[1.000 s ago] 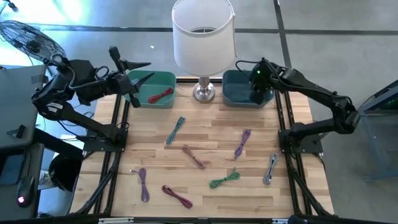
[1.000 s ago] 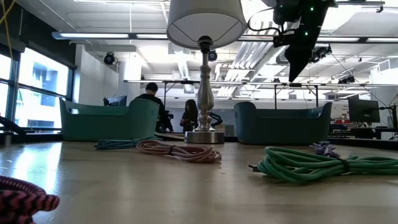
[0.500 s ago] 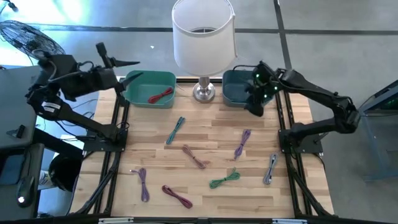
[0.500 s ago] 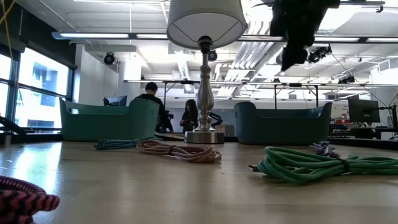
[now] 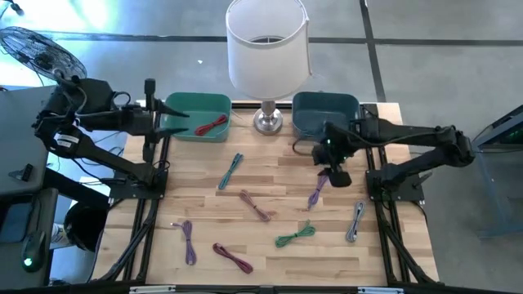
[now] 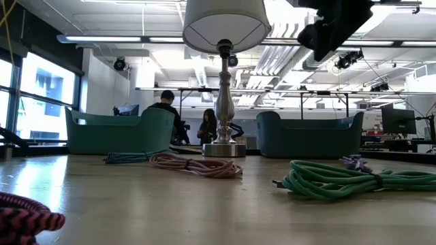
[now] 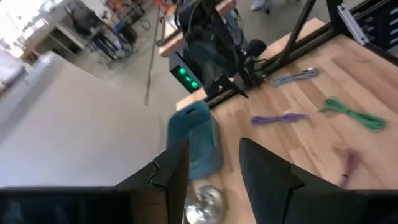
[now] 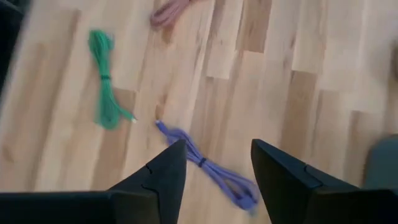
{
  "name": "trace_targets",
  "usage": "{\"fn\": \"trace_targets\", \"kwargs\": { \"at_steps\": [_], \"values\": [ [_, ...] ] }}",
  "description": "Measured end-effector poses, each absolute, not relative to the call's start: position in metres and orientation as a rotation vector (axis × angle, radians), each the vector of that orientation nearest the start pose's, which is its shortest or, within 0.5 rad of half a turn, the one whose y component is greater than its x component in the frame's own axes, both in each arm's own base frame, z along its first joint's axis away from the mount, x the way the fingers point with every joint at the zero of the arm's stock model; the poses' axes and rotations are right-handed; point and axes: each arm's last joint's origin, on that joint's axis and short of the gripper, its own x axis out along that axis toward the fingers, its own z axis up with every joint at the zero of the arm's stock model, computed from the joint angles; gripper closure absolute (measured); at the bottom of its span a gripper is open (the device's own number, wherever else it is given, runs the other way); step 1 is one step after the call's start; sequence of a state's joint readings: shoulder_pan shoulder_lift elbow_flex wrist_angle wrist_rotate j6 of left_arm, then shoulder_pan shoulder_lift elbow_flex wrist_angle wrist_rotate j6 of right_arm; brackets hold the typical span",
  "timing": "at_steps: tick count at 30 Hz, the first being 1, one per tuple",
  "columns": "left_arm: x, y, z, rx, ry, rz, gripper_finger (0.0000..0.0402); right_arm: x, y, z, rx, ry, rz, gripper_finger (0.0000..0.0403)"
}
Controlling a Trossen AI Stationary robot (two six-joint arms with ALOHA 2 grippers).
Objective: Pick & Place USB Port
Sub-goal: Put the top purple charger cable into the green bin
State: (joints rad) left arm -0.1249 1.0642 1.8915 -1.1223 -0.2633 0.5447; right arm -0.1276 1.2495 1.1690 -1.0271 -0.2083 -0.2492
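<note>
The right gripper (image 5: 337,175) is being held above the table just beside the purple cable (image 5: 318,189), with its jaws standing apart and nothing between them. In the right wrist view the same purple cable (image 8: 208,167) is lying directly ahead of the spread fingers (image 8: 163,174), with the green cable (image 8: 102,104) off to one side. This is being read as the approach to a pick.

The left gripper (image 5: 149,120) is being held off the table's left edge, near the green bin (image 5: 173,131), which is holding a red cable (image 5: 211,125). Its fingers are parted and empty.

The blue bin (image 5: 306,106) is standing behind the right gripper, beside the lamp (image 5: 268,49), and is being judged the likely drop point for this arm.

For the step to be done well, the following is being advised:
- The jaws are to be centred across the cable's bundled middle, not its loose end.
- The descent is to be made straight down until the fingertips are nearly touching the wood.
- The closure is to be completed before any lift is being started.
- The trailing connector is to be kept from snagging the bin rim during transfer.
</note>
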Motion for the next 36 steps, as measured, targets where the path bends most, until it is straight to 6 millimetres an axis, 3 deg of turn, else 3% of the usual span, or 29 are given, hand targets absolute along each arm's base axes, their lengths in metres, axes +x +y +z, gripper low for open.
{"fn": "trace_targets", "kwargs": {
  "at_steps": [5,18,29,36],
  "values": [
    [0.104,-0.006,0.522,0.521,0.374,0.036,0.0266,0.228,-0.012,0.304,-0.181,1.150,0.115,0.0221],
    [0.106,-0.008,0.519,0.412,0.390,-0.016,0.0266,0.240,0.010,0.275,-0.428,1.342,0.403,0.0213],
    [0.110,-0.010,0.515,0.404,0.421,-0.060,0.0266,0.259,0.014,0.244,-0.478,1.452,0.505,0.0214],
    [0.110,-0.010,0.515,0.372,0.428,-0.053,0.0266,0.251,0.013,0.212,-0.482,1.519,0.552,0.0214]
  ]
}}
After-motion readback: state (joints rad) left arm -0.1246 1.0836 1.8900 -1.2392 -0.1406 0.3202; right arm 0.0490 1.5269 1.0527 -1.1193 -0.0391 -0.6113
